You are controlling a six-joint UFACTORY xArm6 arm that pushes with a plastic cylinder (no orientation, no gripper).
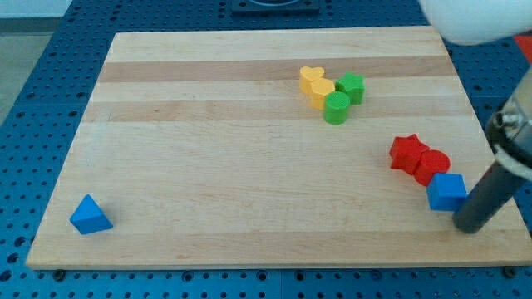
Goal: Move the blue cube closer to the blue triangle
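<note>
Camera view: blue cube on striped wooden board.

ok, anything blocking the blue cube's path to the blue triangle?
Nothing visible. My tip sits just to the view's right of the blue cube. The board is bare between it and the blue triangle; the red blocks lie above that line.

— Where's the blue cube?
— Near the board's right edge, low in the view, sitting flat and turned a little askew.
— And the blue triangle?
— Far across, by the bottom-left corner, lying alone with one point toward the view's top. The two are well apart.
</note>
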